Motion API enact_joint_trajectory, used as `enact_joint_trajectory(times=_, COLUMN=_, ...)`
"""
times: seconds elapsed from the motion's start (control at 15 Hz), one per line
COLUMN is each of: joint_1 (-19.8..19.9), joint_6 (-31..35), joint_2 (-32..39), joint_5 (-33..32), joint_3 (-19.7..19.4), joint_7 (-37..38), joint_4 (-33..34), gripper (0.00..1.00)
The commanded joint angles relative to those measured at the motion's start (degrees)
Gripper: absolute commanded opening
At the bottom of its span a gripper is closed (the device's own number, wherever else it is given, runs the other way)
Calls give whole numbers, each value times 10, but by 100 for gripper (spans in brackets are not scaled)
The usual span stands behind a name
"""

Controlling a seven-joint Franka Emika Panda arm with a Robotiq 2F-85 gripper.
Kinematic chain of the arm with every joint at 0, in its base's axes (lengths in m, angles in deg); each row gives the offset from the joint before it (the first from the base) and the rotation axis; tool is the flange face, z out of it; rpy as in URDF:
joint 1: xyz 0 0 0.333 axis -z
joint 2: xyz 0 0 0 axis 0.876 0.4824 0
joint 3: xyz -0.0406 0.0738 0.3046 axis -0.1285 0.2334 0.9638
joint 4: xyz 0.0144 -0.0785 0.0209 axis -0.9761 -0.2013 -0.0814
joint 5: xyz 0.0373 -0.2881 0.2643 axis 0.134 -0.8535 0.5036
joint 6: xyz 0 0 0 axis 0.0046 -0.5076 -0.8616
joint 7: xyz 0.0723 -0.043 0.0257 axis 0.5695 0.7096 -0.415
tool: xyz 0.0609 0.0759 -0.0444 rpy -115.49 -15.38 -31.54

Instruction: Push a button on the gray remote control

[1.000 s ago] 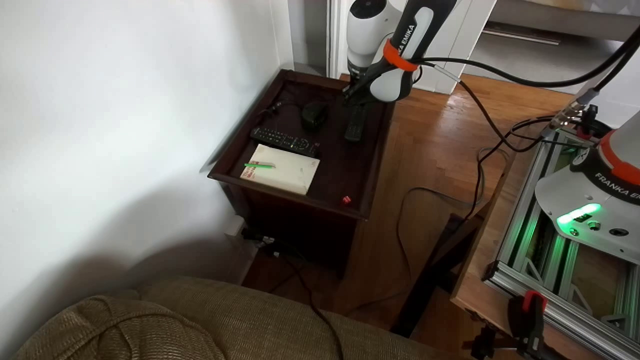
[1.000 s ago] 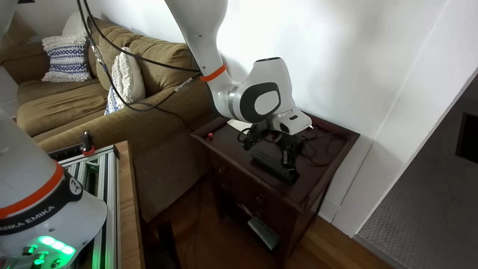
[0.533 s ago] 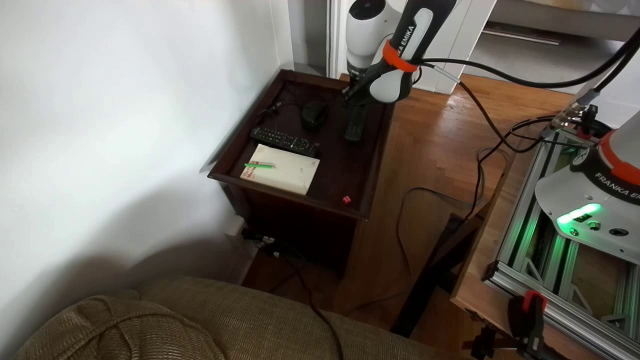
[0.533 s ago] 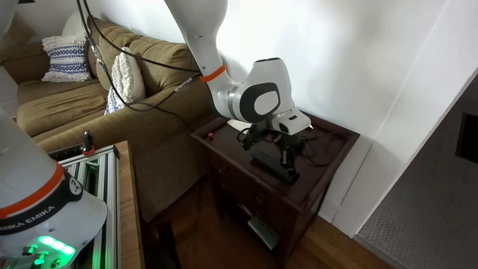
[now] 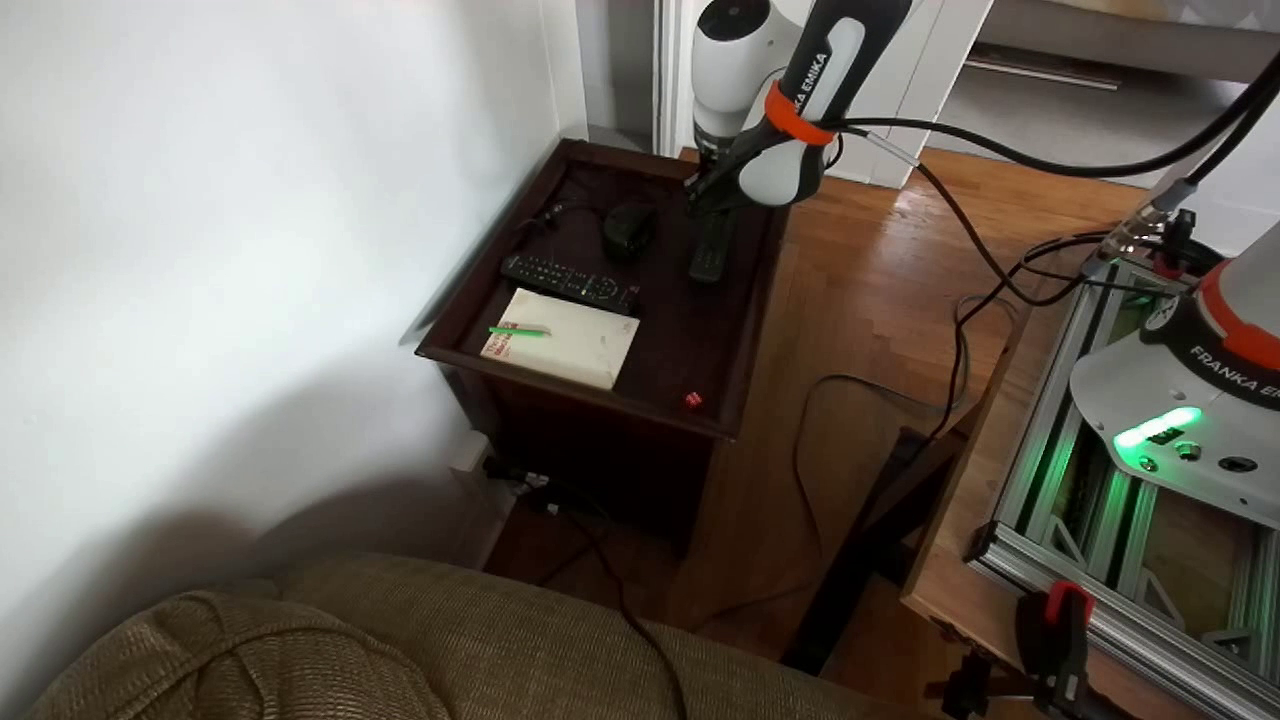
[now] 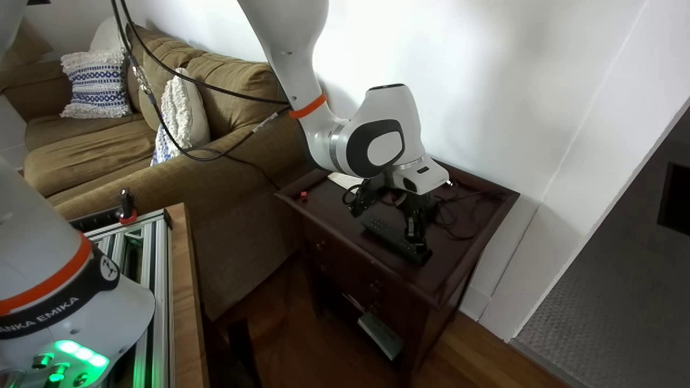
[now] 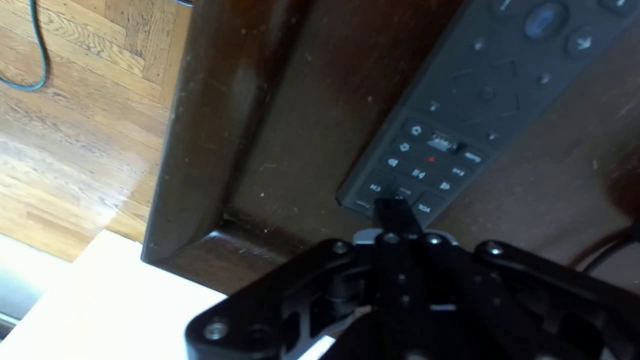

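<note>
The gray remote control (image 7: 500,100) is a slim dark bar with pale-marked buttons, lying flat on the dark wooden table (image 7: 280,165). It also shows in both exterior views (image 5: 708,262) (image 6: 385,229). My gripper (image 7: 395,205) is shut and empty, fingers together. In the wrist view its tips lie over the near end of the remote, between the CH and VOL buttons, and cover part of that end. In both exterior views the gripper (image 6: 418,242) (image 5: 697,197) points down at that end. I cannot tell whether the tips touch a button.
A longer black remote (image 5: 570,283), a pale book (image 5: 585,350) with a green pen (image 5: 517,331), a chunky black device (image 5: 628,232) and a red die (image 5: 693,400) lie on the table. Cables (image 6: 458,231) lie behind the gripper. A white wall (image 6: 501,97) stands behind the table.
My arm has shifted only very slightly over the remote's end. The remote and the other things have not visibly moved.
</note>
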Motion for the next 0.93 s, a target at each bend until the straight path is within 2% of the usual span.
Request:
enact_joint_trajectory(times=0.0, joint_1=-7, joint_6=-13, joint_2=19, joint_5=13, joint_3=2, joint_7=-5, joint_4=9, gripper=0)
enact_joint_trajectory(times=0.87, joint_1=-16, joint_6=-18, joint_2=26, joint_5=12, joint_3=-1, joint_7=-11, joint_4=8, gripper=0)
